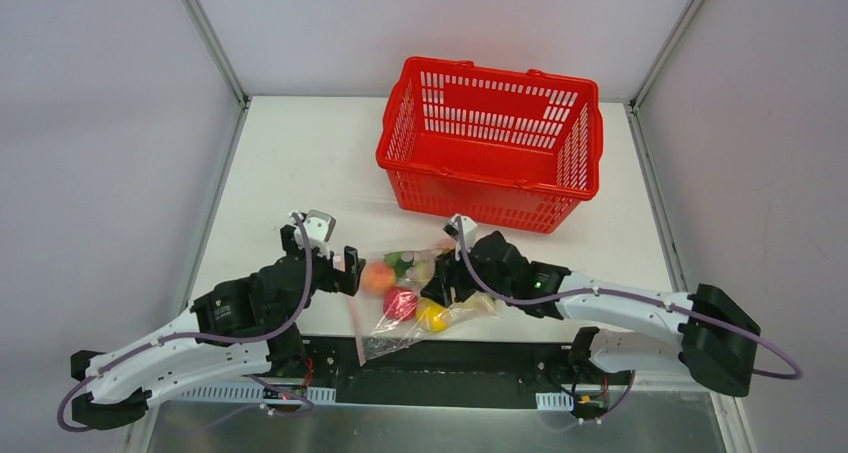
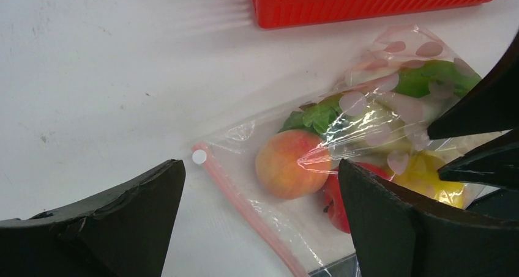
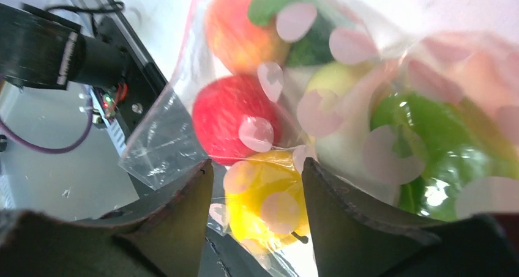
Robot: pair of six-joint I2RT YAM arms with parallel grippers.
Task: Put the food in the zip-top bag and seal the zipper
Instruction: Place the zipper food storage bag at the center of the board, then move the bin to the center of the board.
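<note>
Left tool [image 2: 260, 170] is gaping wide; thin pinkish-red zipper strip [image 2: 235, 197] of clear crinkly plastic bag [image 2: 367, 106] is running diagonally just ahead, between its jaws. Right tool [image 3: 257, 167] grip: cannot tell.

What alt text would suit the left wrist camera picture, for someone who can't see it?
A clear zip-top bag lies on a white table, holding a peach, a red fruit or vegetable, a yellow pepper and green leaves. Its pink zipper faces the open left pincer; a red basket sits behind.
</note>
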